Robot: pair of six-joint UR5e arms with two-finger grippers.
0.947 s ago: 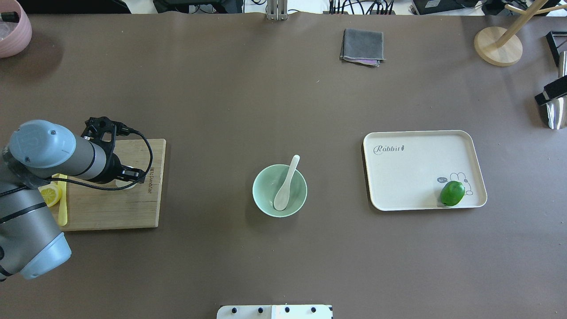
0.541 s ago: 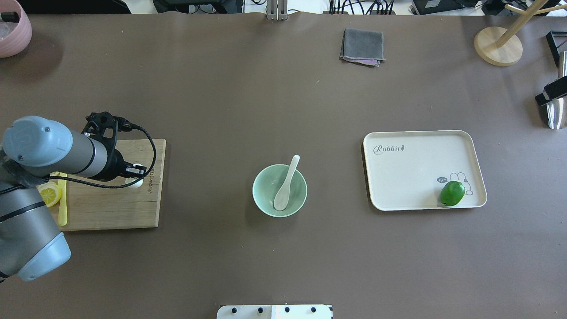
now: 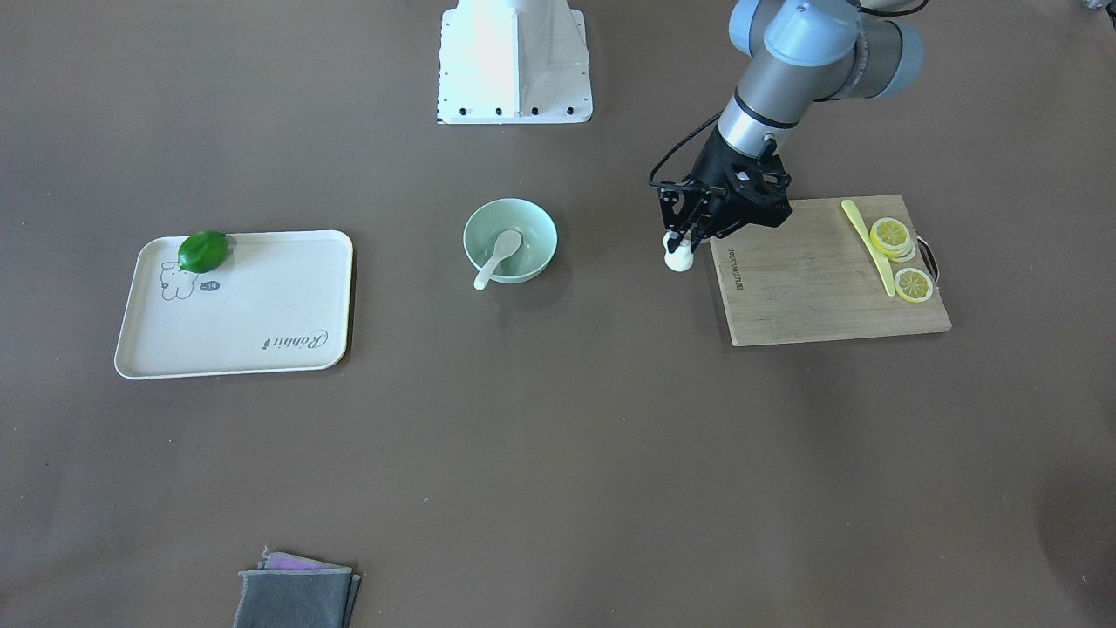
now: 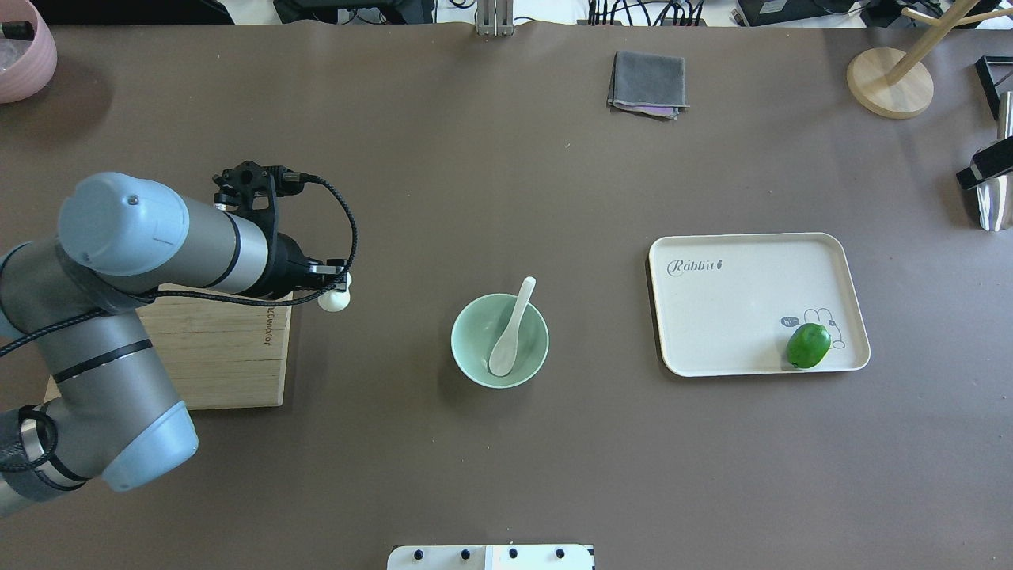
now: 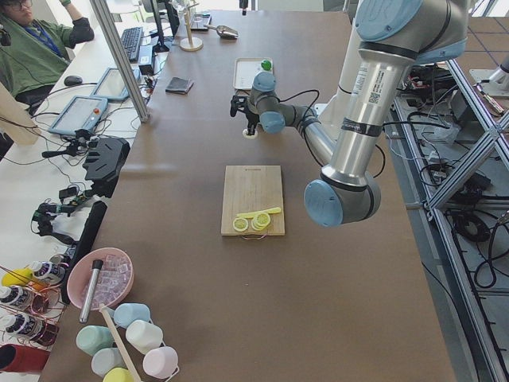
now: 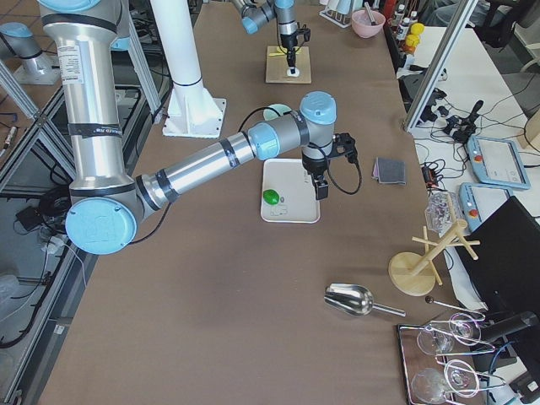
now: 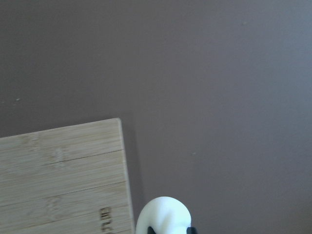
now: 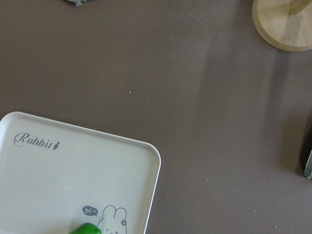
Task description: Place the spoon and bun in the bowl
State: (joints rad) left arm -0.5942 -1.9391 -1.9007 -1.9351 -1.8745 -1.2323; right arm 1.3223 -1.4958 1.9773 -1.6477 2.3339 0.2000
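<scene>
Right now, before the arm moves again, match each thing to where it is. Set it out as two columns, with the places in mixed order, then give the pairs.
Things
1. spoon
2. bun
3. green fruit
4. lemon slices

Places
A. on the tray
B. in the left hand
C. on the board
D. in the bowl

Pairs: 1-D, 2-B, 3-A, 4-C
</scene>
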